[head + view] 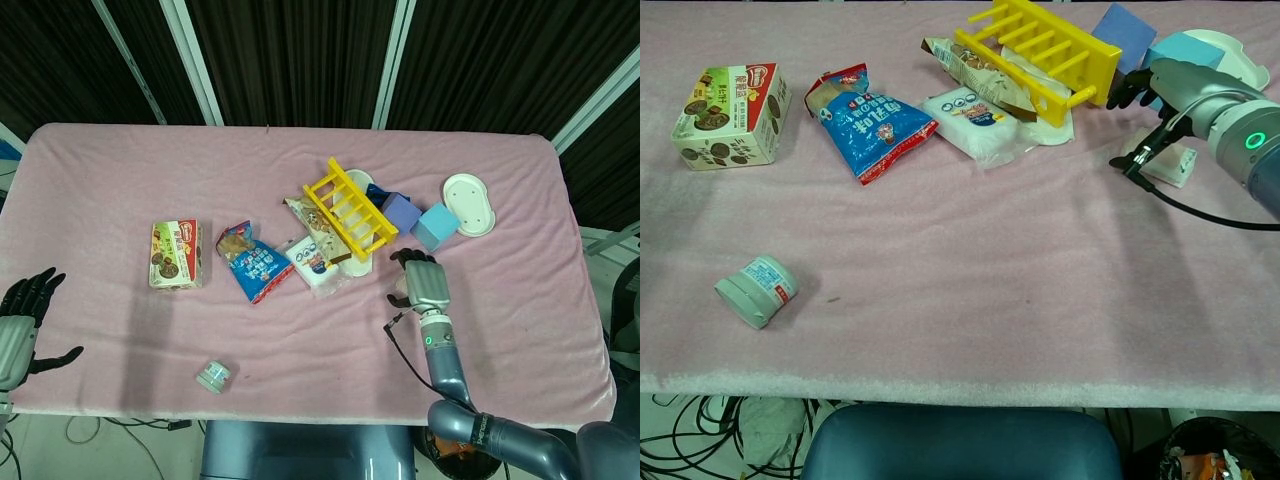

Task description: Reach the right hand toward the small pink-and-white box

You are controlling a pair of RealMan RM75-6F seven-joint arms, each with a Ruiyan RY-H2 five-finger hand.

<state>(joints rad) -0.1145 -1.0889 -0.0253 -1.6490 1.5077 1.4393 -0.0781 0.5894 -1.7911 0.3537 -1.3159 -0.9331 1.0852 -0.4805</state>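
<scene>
The small pink-and-white box lies on the pink cloth right of the yellow rack; only a pale strip of it shows in the chest view, below my right wrist. In the head view my right hand covers most of it. That right hand hovers just over the box, fingers spread toward the rack and thumb down beside the box, holding nothing. My left hand stays at the table's near left corner, fingers apart and empty.
Just beyond the right hand stand a yellow rack, a purple cube, a light blue cube and a white dish. Left of them lie a white packet, a blue snack bag, a biscuit box and a small jar.
</scene>
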